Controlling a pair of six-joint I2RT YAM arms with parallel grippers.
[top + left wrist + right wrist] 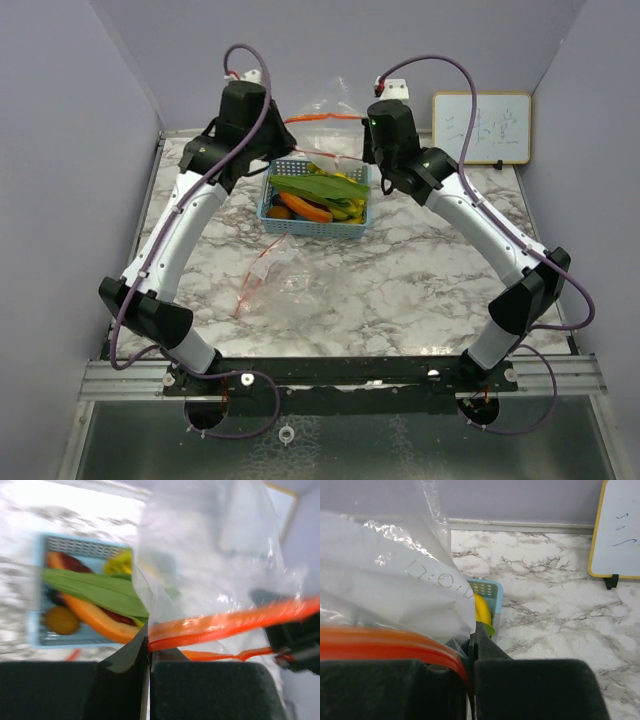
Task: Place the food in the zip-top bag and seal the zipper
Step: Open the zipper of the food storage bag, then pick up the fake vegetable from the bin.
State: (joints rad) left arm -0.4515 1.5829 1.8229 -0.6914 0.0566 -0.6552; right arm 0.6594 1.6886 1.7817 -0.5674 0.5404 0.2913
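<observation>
A clear zip-top bag (pixel 335 100) hangs in the air behind the blue basket (pixel 266 205), its orange zipper (pixel 325 118) stretched between my two grippers. My left gripper (pixel 148 649) is shut on the zipper's left end (pixel 220 625). My right gripper (pixel 472 672) is shut on the other end (pixel 395 647). The food lies in the basket below: a long green leaf (pixel 95 587), an orange carrot (pixel 97 617), yellow bananas (pixel 120 562) and a small brown round fruit (pixel 61 620). A banana (pixel 481 610) also shows past the bag in the right wrist view.
A second clear bag with a red zipper (pixel 272 272) lies flat on the marble table (pixel 420 270) in front of the basket. A small whiteboard (pixel 482 127) leans on the back wall at the right. Grey walls close in both sides.
</observation>
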